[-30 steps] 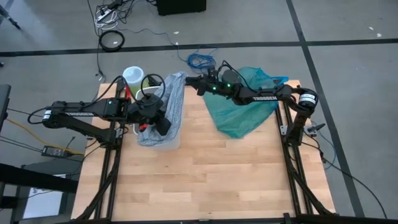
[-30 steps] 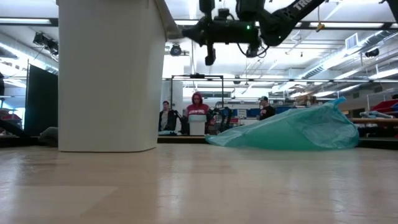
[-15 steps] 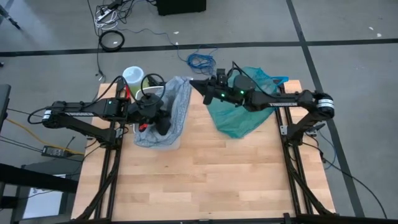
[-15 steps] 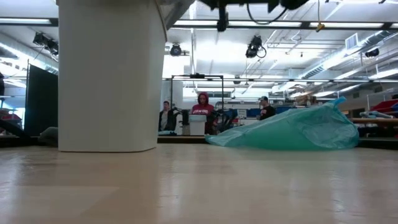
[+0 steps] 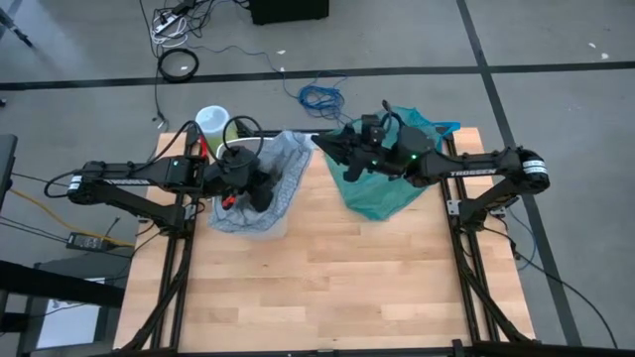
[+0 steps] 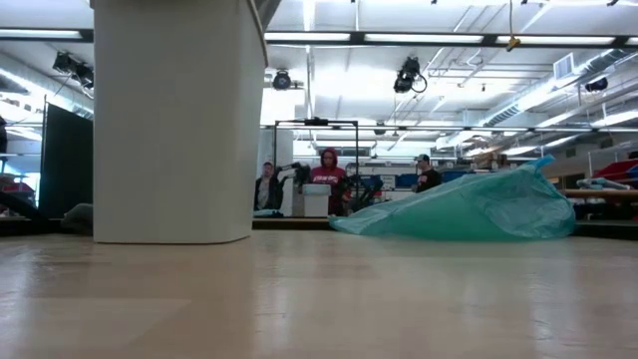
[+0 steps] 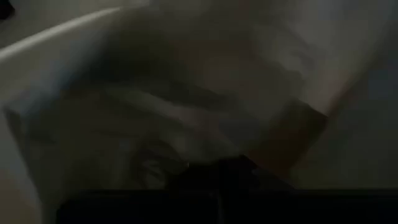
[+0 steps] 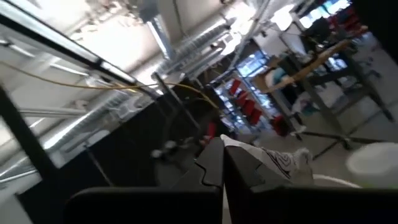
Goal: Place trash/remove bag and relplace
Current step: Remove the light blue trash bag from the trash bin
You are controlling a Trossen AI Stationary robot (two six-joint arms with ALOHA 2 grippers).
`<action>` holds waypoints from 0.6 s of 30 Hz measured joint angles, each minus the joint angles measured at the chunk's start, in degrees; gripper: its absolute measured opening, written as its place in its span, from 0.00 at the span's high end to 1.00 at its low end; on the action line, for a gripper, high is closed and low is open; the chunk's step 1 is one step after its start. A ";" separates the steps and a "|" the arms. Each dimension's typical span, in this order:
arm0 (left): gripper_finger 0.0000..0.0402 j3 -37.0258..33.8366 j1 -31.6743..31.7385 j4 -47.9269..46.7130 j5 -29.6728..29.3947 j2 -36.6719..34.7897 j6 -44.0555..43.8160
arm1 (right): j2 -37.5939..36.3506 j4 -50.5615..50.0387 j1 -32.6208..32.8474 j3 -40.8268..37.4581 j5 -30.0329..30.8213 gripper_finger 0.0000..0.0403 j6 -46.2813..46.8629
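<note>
The pale grey crinkly bag (image 5: 281,169) is draped over the white bin (image 6: 174,120) at the table's far left. It stretches up toward the right. My left gripper (image 5: 263,198) is shut low among the bag's folds over the bin; in its wrist view the bag (image 7: 186,93) fills the picture. My right gripper (image 5: 319,142) is shut on the bag's far right corner, high above the table and out of the low view. The trash is out of view. My left gripper's dark fingers (image 7: 217,171) are shut with the bag's film around them. They slant down from the table's left. The picture is too dark to tell which part of the bag they have. My right gripper pinches the bag's far right corner (image 8: 252,158) between its two fingers. The fingers come from the table's right, tipped a little upward. The corner is lifted high, and the film runs from it down to the bin.
A teal-green plastic bag (image 5: 385,188) lies crumpled at the table's far right, under the right arm, also seen as the teal-green bag (image 6: 469,209). A white-topped, greenish tub stands behind the bin at the far left corner. The table's near half is bare wood.
My right gripper has risen out of the low view and gone toward the table's right edge, still shut on the bag's corner. That corner has been drawn out to the right. The bag has spread from a narrow strip into a wider sheet, while its part over the bin has stayed.
</note>
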 joint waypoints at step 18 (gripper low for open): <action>0.98 0.07 0.00 -0.21 -1.77 -0.07 1.59 | 13.12 1.57 3.97 29.74 -23.99 1.00 -8.08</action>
